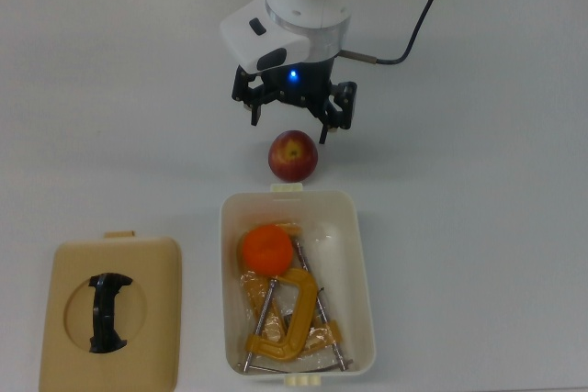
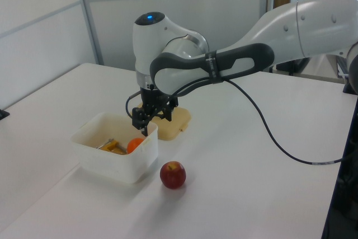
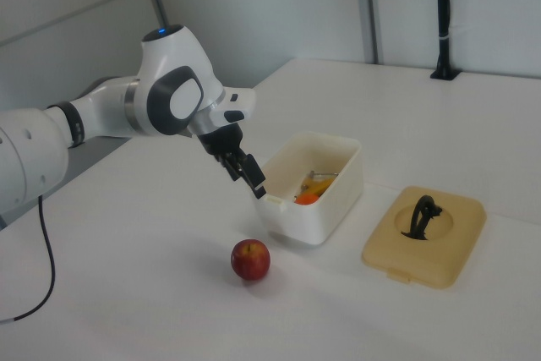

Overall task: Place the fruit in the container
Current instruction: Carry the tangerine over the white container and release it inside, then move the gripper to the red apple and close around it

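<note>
The orange (image 1: 266,248) lies inside the cream-white container (image 1: 364,268), at its end nearest the arm, and shows over the rim as the orange (image 2: 134,145) and the orange (image 3: 307,199). The dark red apple (image 1: 293,155) rests on the table just outside that end; the apple (image 2: 173,174) and the apple (image 3: 250,259) stand clear of the container wall (image 2: 112,163). My gripper (image 1: 288,128) hangs open and empty above the table, just beyond the apple in the top view. The gripper (image 2: 152,122) and the gripper (image 3: 248,180) sit higher than the container's rim.
Yellow C-clamps (image 1: 285,311) fill the rest of the container. A flat tan lid (image 1: 110,314) with a black handle lies at the top view's lower left, also seen as the lid (image 3: 423,238). A black cable (image 1: 409,39) trails from the arm.
</note>
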You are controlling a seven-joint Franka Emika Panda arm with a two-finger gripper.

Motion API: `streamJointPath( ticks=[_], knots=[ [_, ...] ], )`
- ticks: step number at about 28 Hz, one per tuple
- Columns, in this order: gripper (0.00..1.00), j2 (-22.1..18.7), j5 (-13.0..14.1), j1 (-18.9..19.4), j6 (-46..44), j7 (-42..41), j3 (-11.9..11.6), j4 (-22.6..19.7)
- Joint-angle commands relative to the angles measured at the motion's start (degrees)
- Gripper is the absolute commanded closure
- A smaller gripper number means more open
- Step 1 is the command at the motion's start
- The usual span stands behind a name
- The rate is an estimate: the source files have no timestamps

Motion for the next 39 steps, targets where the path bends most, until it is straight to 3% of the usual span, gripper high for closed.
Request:
streamJointPath(
  ticks=[1,10,14,21,26,28,29,30,32,39],
  knots=[
    [0.0,-1.8,1.9,0.6,-0.6,-7.5,-0.7,-6.3],
    [0.0,-1.3,0.8,1.9,4.6,-9.4,-0.2,-14.4],
    [0.0,-0.4,-1.7,2.0,9.2,-8.7,-0.2,-17.7],
    [0.0,3.3,-2.5,2.0,13.3,-7.5,-0.2,-17.5],
    [0.01,5.4,-6.3,2.0,16.6,-2.5,-0.2,-17.2],
    [0.15,5.5,-7.0,2.0,17.4,-1.0,-0.2,-17.1],
    [0.28,5.5,-7.3,2.0,17.5,-0.4,-0.2,-17.1],
    [0.67,5.5,-7.4,2.0,17.6,0.6,-0.2,-16.9],
    [0.99,5.2,-7.4,2.0,17.5,2.0,-0.2,-16.1],
    [1.0,0.1,-7.3,2.4,16.6,2.2,-0.1,-15.4]
  ],
)
